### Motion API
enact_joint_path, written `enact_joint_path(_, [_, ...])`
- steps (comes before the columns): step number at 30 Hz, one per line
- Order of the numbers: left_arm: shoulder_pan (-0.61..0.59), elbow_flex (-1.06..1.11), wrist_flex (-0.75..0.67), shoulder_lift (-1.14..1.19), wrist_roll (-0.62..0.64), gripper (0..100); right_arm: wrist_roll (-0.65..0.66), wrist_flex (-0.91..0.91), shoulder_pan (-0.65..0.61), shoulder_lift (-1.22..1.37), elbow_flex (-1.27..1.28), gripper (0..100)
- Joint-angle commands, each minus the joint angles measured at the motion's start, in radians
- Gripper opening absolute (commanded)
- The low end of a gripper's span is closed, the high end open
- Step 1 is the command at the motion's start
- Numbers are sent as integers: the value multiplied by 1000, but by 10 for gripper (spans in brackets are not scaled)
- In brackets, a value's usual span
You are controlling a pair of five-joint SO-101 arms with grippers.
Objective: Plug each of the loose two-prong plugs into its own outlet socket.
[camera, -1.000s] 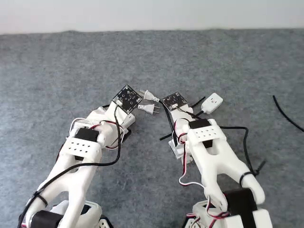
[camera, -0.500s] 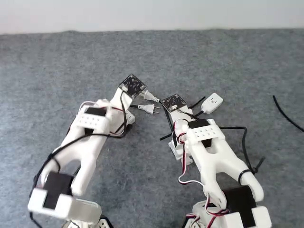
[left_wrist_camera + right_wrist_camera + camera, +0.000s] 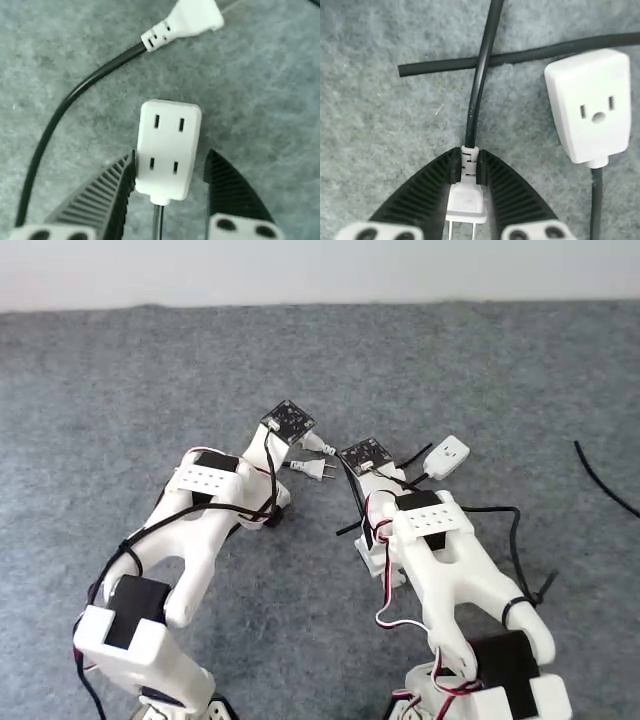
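A white outlet block (image 3: 167, 147) with two pairs of slots lies on the grey carpet. My left gripper (image 3: 170, 157) is open and straddles its near end, one finger (image 3: 117, 192) close against its side. Beyond it lies a white plug (image 3: 192, 20) on a black cord. My right gripper (image 3: 468, 154) is shut on a white two-prong plug (image 3: 466, 197), prongs pointing back toward the wrist. A white three-hole outlet (image 3: 590, 112) lies beside it. In the high view, two white plugs (image 3: 316, 446) (image 3: 308, 469) lie between the arms' wrists.
Black cords (image 3: 520, 55) cross on the carpet ahead of the right gripper. The three-hole outlet (image 3: 447, 456) lies just right of the right arm (image 3: 430, 530). A loose black cord (image 3: 605, 485) runs along the far right edge.
The left arm has stretched forward and swung right, bringing its wrist closer to the two plugs. The right arm has not moved.
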Motion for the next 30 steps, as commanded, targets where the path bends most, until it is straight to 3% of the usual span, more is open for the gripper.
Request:
enact_joint_path(1, [20,-38,18,-3,109,137,-9,-15,-5,-2,-54,9])
enact_joint_path(4, [51,-47,80,-5,258,75,-9,-18,-5,-2,-54,9])
enact_joint_path(10, [163,-38,218,-3,694,16,-9,-19,-5,-2,-52,9])
enact_joint_path(15, [265,1,210,-5,984,13,-9,-18,-5,-2,-52,9])
enact_joint_path(26, [305,8,150,-3,988,33,-9,-18,-4,-2,-52,9])
enact_joint_path(30, [305,8,181,-5,959,288,-9,-18,-4,-2,-51,9])
